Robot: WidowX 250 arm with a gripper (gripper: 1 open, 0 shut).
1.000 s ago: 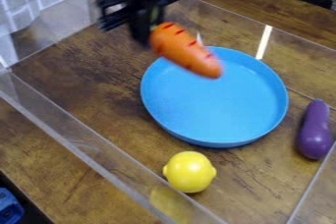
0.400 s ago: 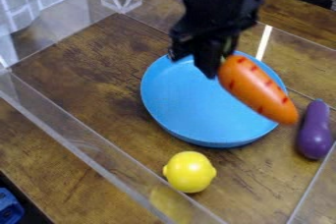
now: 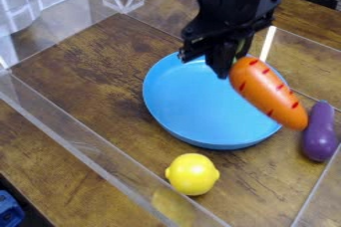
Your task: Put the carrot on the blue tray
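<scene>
1. We see a dark brown wooden table [image 3: 80,82] fenced in by clear plastic walls [image 3: 74,136], with pale glare streaks on the panels behind the blue tray [image 3: 173,112].
2. The blue tray is round, with a raised rim, and lies flat on the wood in the right half of the enclosure; we place everything else from it.
3. Above the tray's far edge the black arm comes down steeply, and its gripper [image 3: 216,62] sits just over the tray's back rim.
4. The fingers are closed on the thick end of the carrot [image 3: 266,94]; we cannot make out the leafy top, which seems to be hidden between the dark fingers.
5. The carrot slants down and to the right from the gripper, crossing the tray's right-hand rim, with its pointed tip past the tray's edge.
6. From this angle we cannot tell whether the carrot's underside touches the rim or hangs just clear of it.
7. A purple eggplant [image 3: 317,131] lies on the wood just beside the tray's right edge, close under the carrot's tip.
8. A yellow lemon [image 3: 192,173] sits on the table in front of the tray, near its front rim but apart from it.
</scene>
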